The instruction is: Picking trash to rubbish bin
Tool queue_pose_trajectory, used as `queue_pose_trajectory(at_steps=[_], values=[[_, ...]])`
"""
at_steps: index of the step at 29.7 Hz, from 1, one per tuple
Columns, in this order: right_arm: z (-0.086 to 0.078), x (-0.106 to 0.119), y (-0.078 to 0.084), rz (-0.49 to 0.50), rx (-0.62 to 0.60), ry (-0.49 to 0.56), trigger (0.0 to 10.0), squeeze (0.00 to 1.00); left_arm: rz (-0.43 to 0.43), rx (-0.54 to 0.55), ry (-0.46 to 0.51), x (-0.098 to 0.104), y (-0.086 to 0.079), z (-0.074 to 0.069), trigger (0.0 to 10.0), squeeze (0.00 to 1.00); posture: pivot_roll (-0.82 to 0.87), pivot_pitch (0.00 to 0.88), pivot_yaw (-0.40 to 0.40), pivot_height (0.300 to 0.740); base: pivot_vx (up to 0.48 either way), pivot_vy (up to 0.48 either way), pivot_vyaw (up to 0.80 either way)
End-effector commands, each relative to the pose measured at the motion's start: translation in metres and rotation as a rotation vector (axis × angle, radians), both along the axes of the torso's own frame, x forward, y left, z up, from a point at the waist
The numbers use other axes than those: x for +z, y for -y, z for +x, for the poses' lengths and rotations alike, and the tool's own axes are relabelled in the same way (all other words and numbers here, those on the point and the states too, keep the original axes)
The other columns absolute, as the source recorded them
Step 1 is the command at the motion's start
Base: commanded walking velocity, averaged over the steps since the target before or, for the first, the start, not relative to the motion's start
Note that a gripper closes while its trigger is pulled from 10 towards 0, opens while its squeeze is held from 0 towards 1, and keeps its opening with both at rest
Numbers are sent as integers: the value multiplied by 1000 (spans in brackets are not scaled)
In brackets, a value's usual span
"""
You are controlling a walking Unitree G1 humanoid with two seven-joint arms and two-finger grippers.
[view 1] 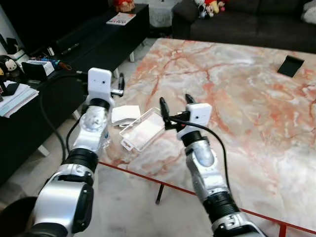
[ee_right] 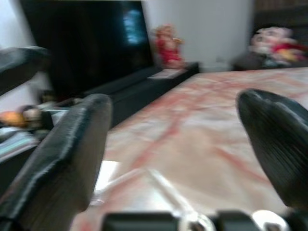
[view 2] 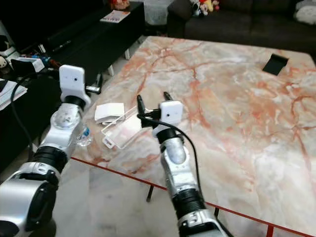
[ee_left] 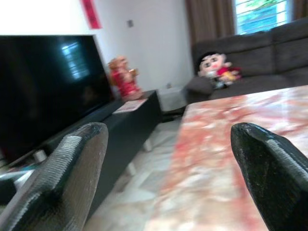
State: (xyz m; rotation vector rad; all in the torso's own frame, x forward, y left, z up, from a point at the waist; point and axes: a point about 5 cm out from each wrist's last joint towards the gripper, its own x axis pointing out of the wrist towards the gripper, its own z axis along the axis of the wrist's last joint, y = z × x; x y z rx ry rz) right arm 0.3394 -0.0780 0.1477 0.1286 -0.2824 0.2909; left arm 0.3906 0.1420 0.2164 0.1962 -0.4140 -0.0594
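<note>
A: Left eye view: a clear plastic container [view 1: 142, 129] is lying at the near-left corner of the marble table [view 1: 256, 103], with a white paper packet [view 1: 124, 114] touching its far-left side.

B: Right pincer [view 1: 175, 106]?

A: It is hovering just right of the container, fingers spread wide, gripping nothing.

B: Left pincer [view 1: 120, 85]?

A: It is sitting beyond the packet, off the table's left edge, also wide open and empty. A black stand [view 1: 290, 65] is resting far across the table from the container.
</note>
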Motion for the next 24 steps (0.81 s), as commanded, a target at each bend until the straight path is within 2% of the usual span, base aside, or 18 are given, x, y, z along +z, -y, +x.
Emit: queue_pose_trajectory(at_steps=[1, 10, 13, 16, 19, 20, 21, 22, 24], values=[[-1, 4, -6, 10, 17, 13, 10000, 0, 21, 28, 18, -1, -8, -4, 10000, 0, -100, 86, 28, 740, 0, 0, 0], [-2, 3, -6, 13, 18, 11, 10000, 0, 0, 124, 35, 4, -25, -17, 10000, 0, -99, 83, 27, 740, 0, 0, 0], [-2, 3, -6, 13, 19, 11, 10000, 0, -2, 127, 30, 5, -25, -18, 10000, 0, -99, 83, 27, 740, 0, 0, 0], [-1, 3, -7, 11, 25, 10, 10000, 0, 51, 78, -5, 5, -21, -21, 10000, 0, -96, 75, 25, 740, 0, 0, 0], [-2, 3, -7, 10, 27, 10, 10000, 0, 62, 89, -35, 2, -23, -22, 10000, 0, -98, 69, 25, 740, 0, 0, 0], [-2, 3, -7, 9, 28, 10, 10000, 0, 73, 106, -74, -3, -26, -22, 10000, 0, -98, 65, 26, 740, 0, 0, 0], [-2, 3, -7, 9, 28, 10, 10000, 0, 73, 106, -74, -3, -26, -22, 10000, 0, -98, 65, 26, 740, 0, 0, 0], [-2, 2, -8, 8, 30, 9, 10000, 0, 65, 130, -125, -9, -29, -24, 10000, 0, -98, 65, 26, 740, 0, 0, 0], [-2, 2, -8, 7, 30, 9, 10000, 0, 57, 146, -152, -13, -32, -26, 10000, 0, -98, 65, 26, 740, 0, 0, 0]])
